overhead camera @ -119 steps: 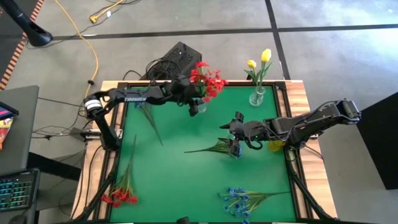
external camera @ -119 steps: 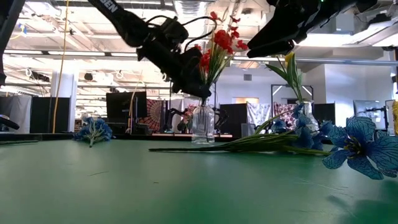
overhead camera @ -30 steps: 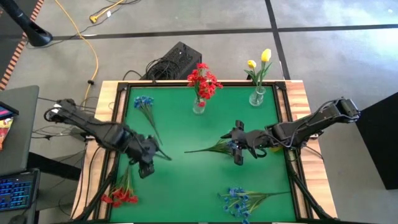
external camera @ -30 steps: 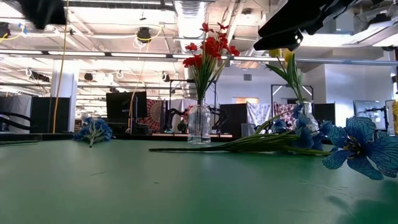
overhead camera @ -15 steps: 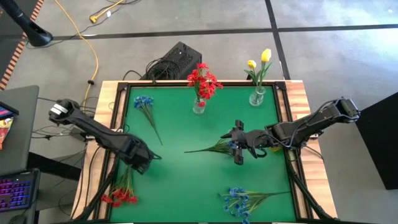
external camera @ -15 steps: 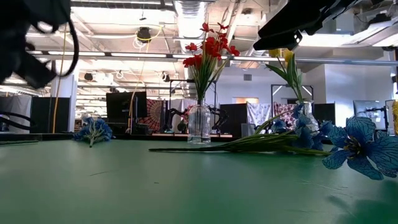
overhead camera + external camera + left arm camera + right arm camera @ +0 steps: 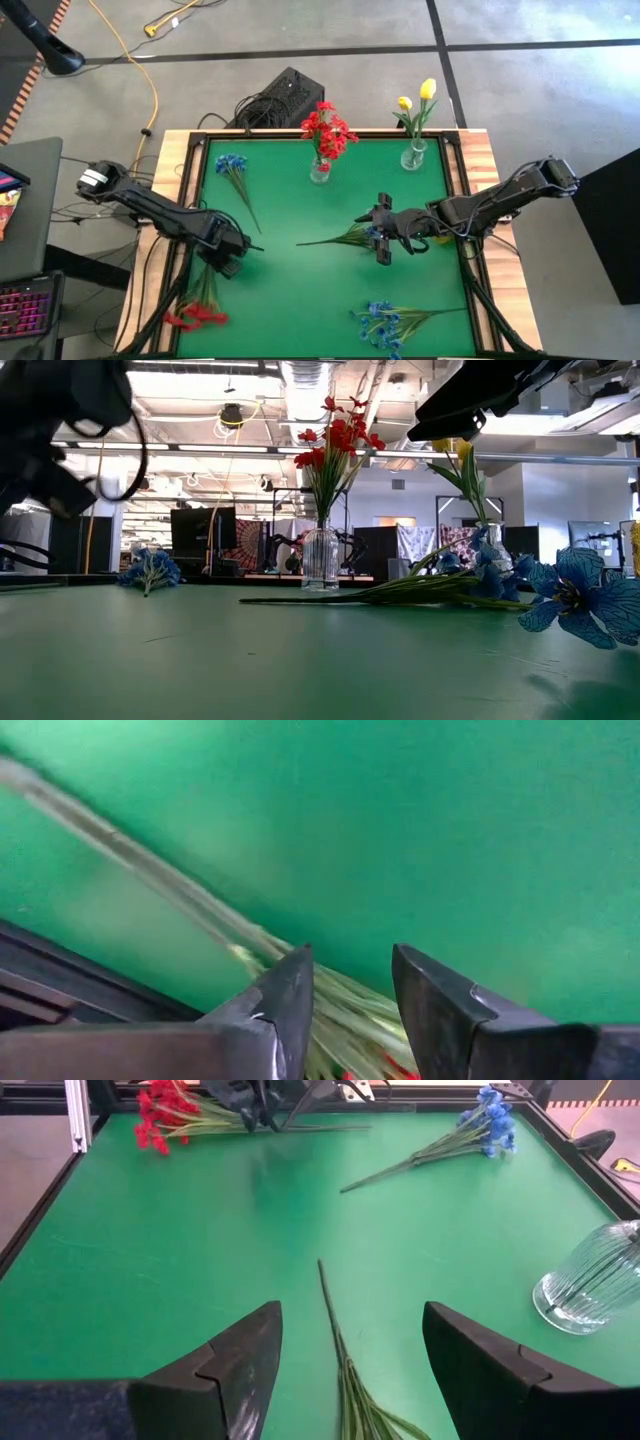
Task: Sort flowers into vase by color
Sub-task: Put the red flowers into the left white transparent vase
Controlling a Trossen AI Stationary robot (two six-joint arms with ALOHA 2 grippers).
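Open green mat [image 7: 300, 290] mid-table

Green-topped table [image 7: 300, 290], wood edges. Landmark = vase w/ red blooms [image 7: 320, 170], at far edge, centre. Right of it, same edge: vase w/ yellow buds [image 7: 414, 155]. Left of it: loose blue spray [image 7: 234, 175]. Nearer than it, toward right: blue spray [image 7: 350, 238] lying flat. Near-left corner: red spray [image 7: 197, 308]. Near edge, right of centre: another blue spray [image 7: 395, 321].
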